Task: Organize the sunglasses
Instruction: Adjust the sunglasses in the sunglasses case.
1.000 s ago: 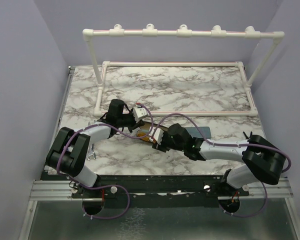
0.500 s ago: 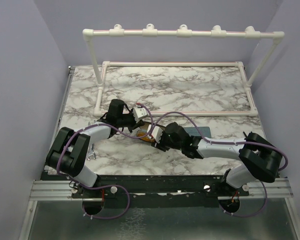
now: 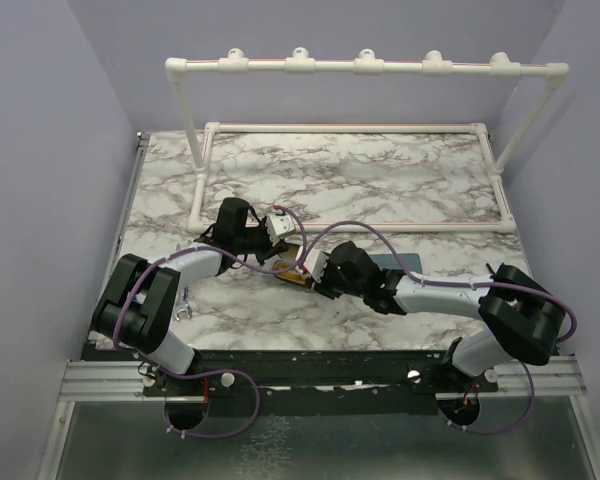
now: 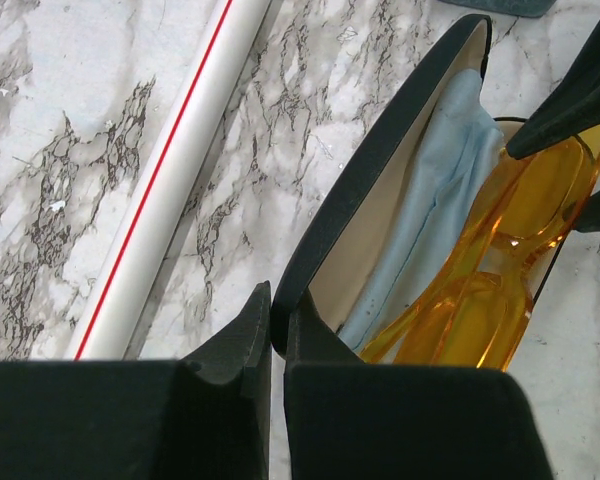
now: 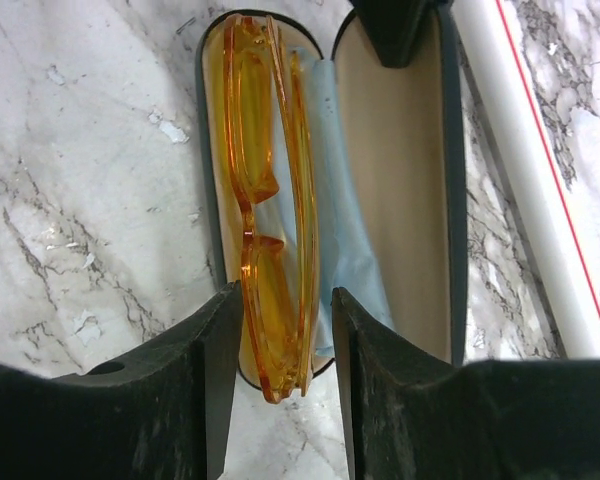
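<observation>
The yellow-orange sunglasses (image 5: pixel 270 150) lie folded on a light blue cloth (image 5: pixel 340 220) in the open black oval case (image 5: pixel 400 180). They also show in the left wrist view (image 4: pixel 510 250) and from above (image 3: pixel 298 278). My right gripper (image 5: pixel 285 300) is open, its fingers on either side of the near end of the glasses, with a gap on the right side. My left gripper (image 4: pixel 277 300) is shut on the rim of the case lid (image 4: pixel 380 150) and holds it open. The dark wire-frame sunglasses are out of view.
A grey-blue rectangular case (image 3: pixel 400 262) lies just right of my right wrist. The white pipe frame's near bar (image 3: pixel 380 228) runs just behind the black case, close to both grippers (image 4: pixel 170 180). A tall pipe rack (image 3: pixel 365 66) stands at the back.
My right gripper has shifted a little to the right and back, still over the black case with the yellow-orange sunglasses. The left arm has not moved.
</observation>
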Controlling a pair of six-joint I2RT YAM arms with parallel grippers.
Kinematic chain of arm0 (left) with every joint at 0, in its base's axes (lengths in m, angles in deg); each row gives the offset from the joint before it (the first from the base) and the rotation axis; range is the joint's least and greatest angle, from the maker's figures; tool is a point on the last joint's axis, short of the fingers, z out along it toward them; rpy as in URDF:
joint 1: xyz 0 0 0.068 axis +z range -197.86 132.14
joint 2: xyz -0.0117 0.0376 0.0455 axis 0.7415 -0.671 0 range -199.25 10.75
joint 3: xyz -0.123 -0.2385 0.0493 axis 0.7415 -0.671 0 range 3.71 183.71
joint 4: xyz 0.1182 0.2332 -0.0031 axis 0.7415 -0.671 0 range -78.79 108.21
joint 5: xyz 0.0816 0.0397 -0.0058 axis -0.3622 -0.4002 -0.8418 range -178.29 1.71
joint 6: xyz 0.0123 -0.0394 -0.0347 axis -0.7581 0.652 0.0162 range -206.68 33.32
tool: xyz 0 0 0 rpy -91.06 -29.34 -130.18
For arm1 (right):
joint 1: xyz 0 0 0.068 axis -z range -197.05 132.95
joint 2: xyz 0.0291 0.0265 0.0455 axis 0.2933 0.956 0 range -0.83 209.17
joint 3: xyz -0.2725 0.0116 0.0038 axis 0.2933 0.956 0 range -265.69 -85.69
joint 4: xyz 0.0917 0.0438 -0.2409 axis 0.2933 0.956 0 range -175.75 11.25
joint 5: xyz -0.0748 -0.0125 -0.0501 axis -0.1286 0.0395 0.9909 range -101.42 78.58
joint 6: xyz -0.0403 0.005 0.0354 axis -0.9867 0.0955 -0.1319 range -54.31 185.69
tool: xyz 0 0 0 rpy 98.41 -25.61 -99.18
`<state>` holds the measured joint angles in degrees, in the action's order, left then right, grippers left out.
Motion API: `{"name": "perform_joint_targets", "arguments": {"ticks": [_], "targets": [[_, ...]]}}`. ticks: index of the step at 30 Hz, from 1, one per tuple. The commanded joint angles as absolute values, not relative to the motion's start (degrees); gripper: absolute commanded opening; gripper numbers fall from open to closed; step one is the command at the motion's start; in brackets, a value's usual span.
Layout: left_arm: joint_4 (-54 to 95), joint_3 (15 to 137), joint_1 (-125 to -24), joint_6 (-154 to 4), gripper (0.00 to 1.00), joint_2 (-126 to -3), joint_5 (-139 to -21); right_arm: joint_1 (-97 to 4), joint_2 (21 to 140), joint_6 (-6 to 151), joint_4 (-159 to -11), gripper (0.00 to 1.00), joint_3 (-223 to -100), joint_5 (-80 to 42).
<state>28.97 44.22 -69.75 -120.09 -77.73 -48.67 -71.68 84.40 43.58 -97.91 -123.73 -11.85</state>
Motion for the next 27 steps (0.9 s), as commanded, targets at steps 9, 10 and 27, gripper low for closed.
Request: {"name": "perform_joint_targets", "arguments": {"ticks": [9,10,27], "targets": [[27.0,45.3,-71.1,-123.0,0.00,-77.7,-46.5,-69.0,86.4,43.7,-97.1,0.42,-127.4,-9.9],[26.9,45.3,-71.1,-123.0,0.00,-77.7,-46.5,-68.6,86.6,43.8,-97.2,0.42,-127.5,-10.2],[26.5,45.4,-71.3,-123.4,0.00,-77.8,-46.5,-64.6,85.3,47.7,-96.2,0.58,-128.0,-17.0]]}}
